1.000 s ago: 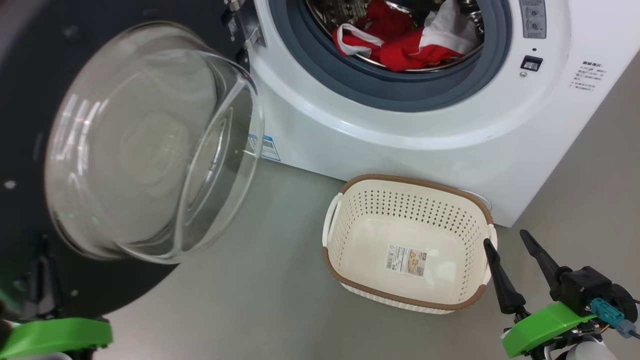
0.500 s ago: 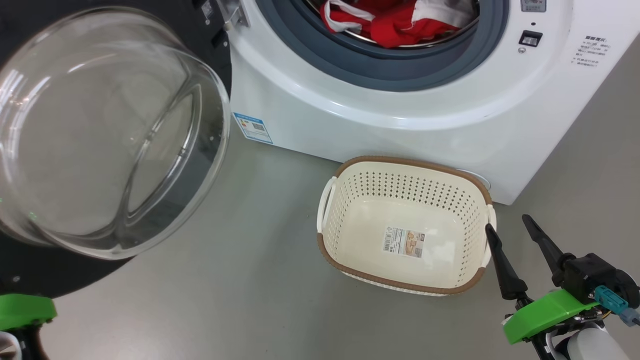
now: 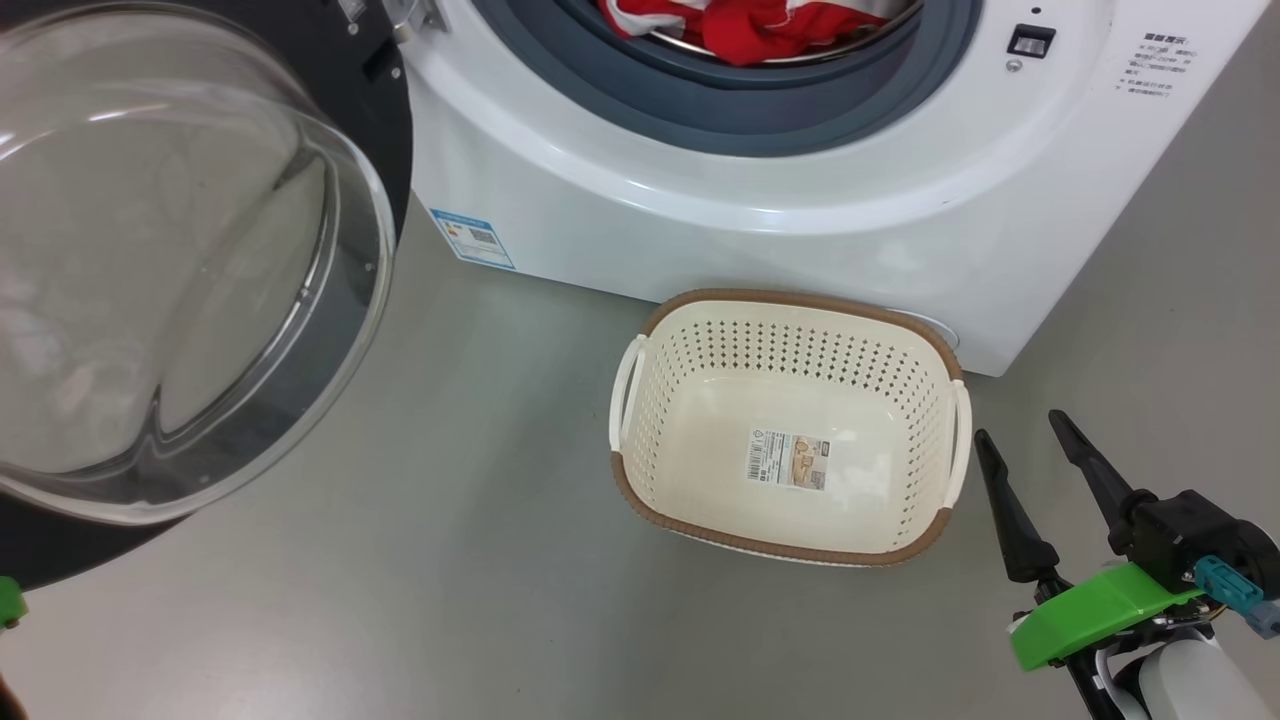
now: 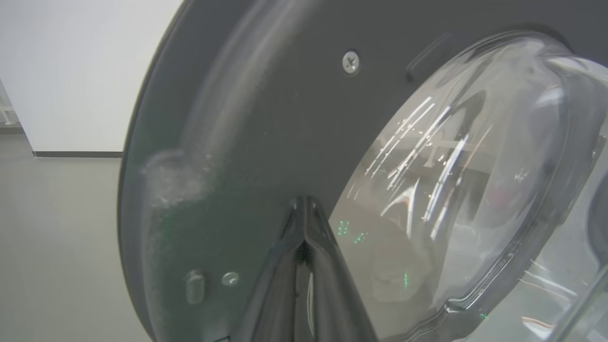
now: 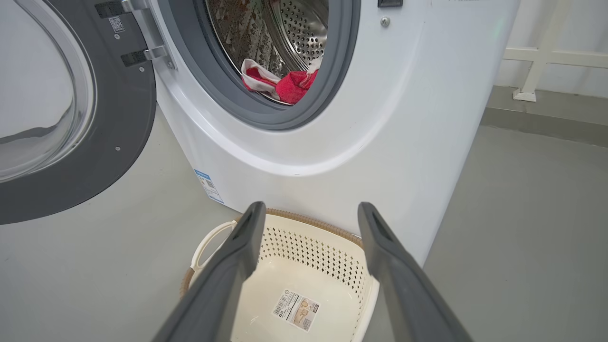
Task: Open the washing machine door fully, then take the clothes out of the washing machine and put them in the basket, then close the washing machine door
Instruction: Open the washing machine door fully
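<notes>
Head view: washing machine door [image 3: 170, 260] swung open at left, its glass bowl facing the camera, black rim behind it. Washing machine [image 3: 760, 230] at far centre. Clothes [image 3: 745, 20], red and white, lie in the drum mouth at the top edge. Basket [image 3: 790, 300] stands on the grey floor [image 3: 480, 560] just in front of the machine, right of centre, with nothing in it but a paper label [image 3: 788, 458]. Right hand [image 3: 1018, 425] at near right, fingers spread wide, holding nothing, close beside the basket's right handle.

Left wrist view: left hand [image 4: 304, 202] has its fingers pressed together with nothing between them; the tips point at the door's dark inner face [image 4: 266, 118], just left of the glass. Contact with the door: cannot tell.

Right wrist view: right hand [image 5: 311, 206] spread wide above the basket's [image 5: 304, 219] near side, not touching it. Clothes [image 5: 289, 85] rest low in the perforated drum [image 5: 294, 28]. Door [image 5: 118, 118] open at left.
</notes>
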`<state>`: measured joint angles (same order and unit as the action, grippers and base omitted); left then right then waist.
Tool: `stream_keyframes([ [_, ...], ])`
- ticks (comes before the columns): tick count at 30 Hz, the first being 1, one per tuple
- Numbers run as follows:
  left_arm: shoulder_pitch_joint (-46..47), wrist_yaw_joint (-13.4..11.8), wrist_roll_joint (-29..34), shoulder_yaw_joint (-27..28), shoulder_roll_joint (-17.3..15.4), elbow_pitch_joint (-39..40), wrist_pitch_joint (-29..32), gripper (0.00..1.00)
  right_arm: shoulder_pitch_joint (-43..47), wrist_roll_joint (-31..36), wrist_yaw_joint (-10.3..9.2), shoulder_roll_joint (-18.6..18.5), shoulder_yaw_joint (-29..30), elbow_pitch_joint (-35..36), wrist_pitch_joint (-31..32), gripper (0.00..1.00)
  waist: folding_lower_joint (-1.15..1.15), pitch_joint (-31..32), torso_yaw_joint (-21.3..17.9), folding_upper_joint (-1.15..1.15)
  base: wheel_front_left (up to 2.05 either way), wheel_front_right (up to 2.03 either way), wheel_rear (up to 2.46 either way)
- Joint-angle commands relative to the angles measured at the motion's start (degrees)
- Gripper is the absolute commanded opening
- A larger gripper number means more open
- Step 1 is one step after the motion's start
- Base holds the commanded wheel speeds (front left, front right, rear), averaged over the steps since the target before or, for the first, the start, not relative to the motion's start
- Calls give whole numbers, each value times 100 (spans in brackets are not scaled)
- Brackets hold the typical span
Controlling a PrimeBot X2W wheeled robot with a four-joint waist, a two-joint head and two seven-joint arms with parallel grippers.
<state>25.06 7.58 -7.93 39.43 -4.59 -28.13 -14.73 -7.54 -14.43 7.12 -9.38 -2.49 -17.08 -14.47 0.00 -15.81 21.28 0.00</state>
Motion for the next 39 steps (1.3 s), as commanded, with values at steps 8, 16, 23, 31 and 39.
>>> stream_keyframes([
  [8,110,-10,46,161,-401,21,-27,0,-124,54,36,-46,-114,135,-52,100,0,61,-63,0,0,0,0],
  [16,-205,-10,-150,6,-339,123,-27,0,-21,29,36,18,-130,110,-52,100,0,340,-88,0,0,0,0],
  [23,-833,-9,-465,-309,-148,597,-27,32,108,-14,36,77,-133,124,-52,100,0,622,-148,0,0,0,0],
  [31,-1479,-9,-689,-975,59,1292,-27,93,296,-52,36,129,-38,174,-52,100,0,848,-226,0,0,0,0],
  [39,-1868,-9,-842,-1504,89,1693,-27,100,393,-84,36,183,78,236,-52,100,0,959,-433,0,0,0,0],
])
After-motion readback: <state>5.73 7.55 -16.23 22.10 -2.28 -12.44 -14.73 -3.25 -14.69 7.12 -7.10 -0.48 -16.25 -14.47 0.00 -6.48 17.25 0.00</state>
